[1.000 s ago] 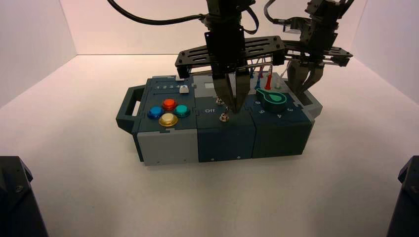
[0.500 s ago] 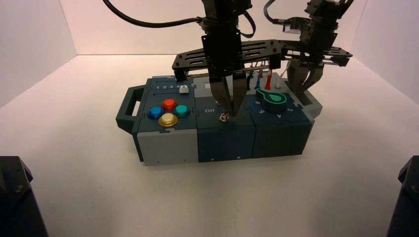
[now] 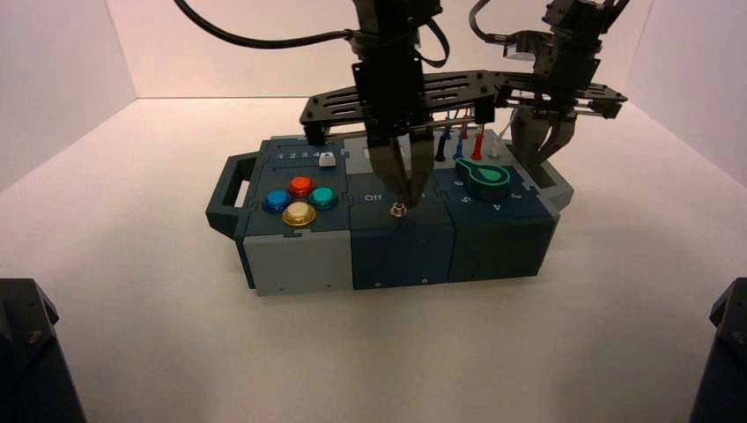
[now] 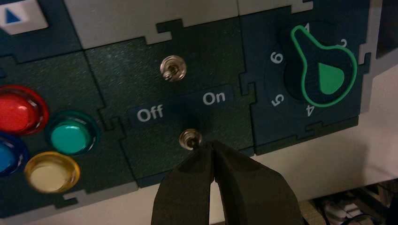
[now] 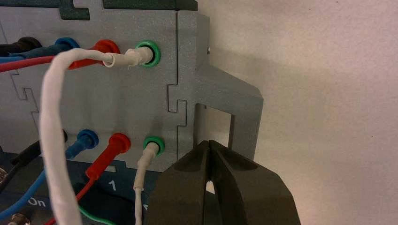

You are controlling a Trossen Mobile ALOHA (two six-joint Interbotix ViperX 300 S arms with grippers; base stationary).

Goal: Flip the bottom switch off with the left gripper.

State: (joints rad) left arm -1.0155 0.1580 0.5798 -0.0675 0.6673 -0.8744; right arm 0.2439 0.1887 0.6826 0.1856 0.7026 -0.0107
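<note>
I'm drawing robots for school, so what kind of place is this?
Probably a robot lab or practice station: pale walls surround the table, two robot arms reach over it, and the box has colourful buttons and a green knob to practise on.

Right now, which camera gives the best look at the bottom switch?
The left wrist view: the bottom switch shows there with its collar, just beyond the left gripper's fingertips. The high view shows mainly its collar below those fingers; the right wrist view doesn't clearly show it.
</note>
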